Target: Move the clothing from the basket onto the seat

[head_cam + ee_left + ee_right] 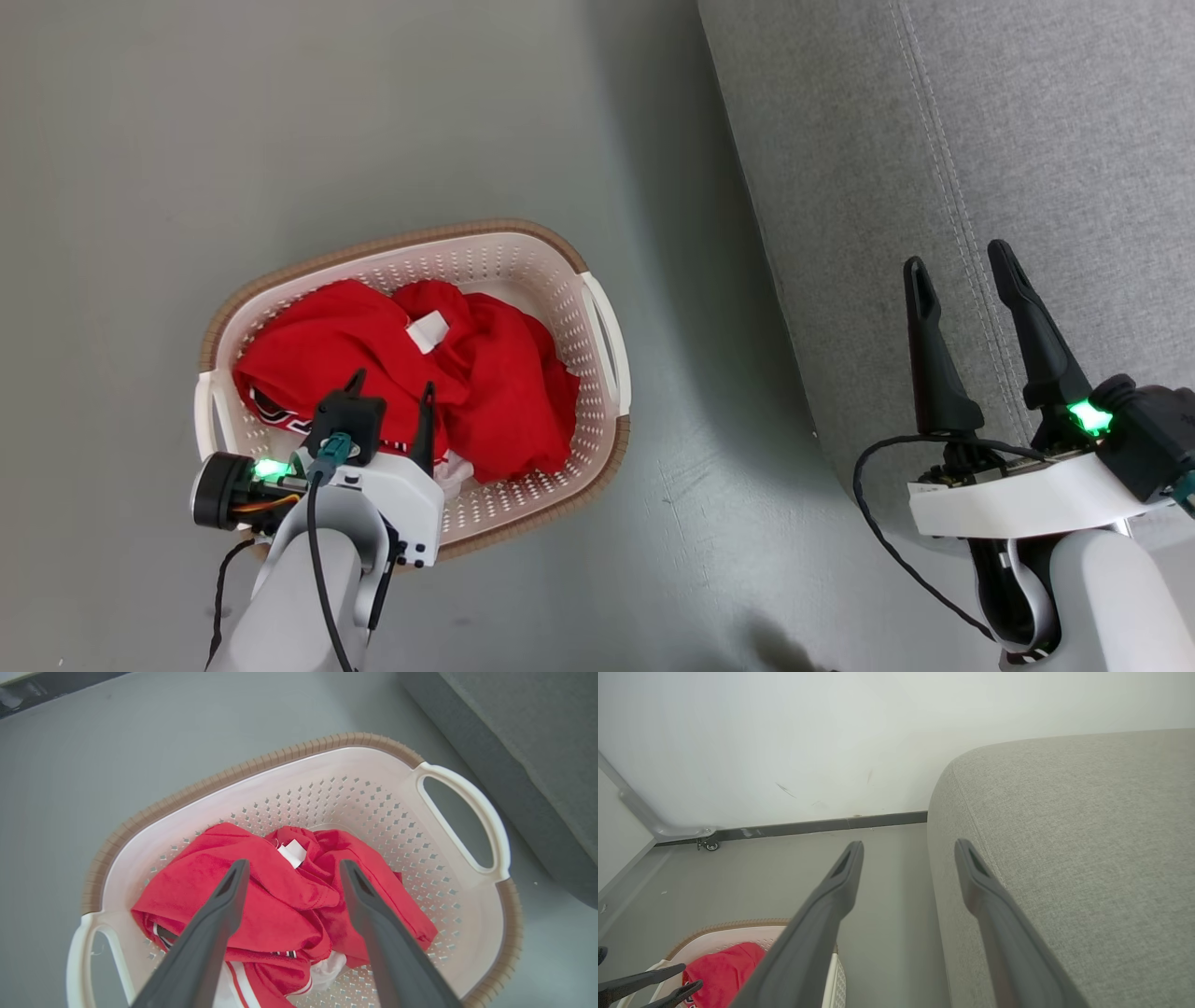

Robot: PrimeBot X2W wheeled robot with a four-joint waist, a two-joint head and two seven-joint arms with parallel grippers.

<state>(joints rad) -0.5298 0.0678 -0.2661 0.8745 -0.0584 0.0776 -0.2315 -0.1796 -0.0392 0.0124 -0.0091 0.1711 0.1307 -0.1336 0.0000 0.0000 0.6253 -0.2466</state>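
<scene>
**1. Floor** [140,140]. Grey. It carries the basket and runs up to the foot of the seat.

**2. Left pincer** [392,383]. Released, fingers spread, holding nothing. I have it poised over the near left part of the basket, pointing down into the heap. In its wrist view the two fingers straddle a raised fold of red cloth just short of the white tag [293,853]. I cannot tell whether the tips touch the cloth.

**3. Basket** [523,229]. Cream, perforated, brown rim, standing on the floor. Its long axis runs handle to handle across my head view, tilted a little.

**4. Clothing** [495,373]. Red and crumpled, all of it inside the basket and spread along that same axis. Striped trim [240,980] shows at the near left. The heap lies directly under and ahead of the left pincer, so I judge that arm by far the nearer for the pick.

**5. Seat** [1027,140]. Light grey upholstery, right of the basket, with a strip of floor between them. As I judge it, the basket's right handle [607,336] and the seat's rounded side are what the carry across must clear.

**6. Right pincer** [957,259]. Released and empty, hanging over the seat's near edge, well apart from the basket.
</scene>
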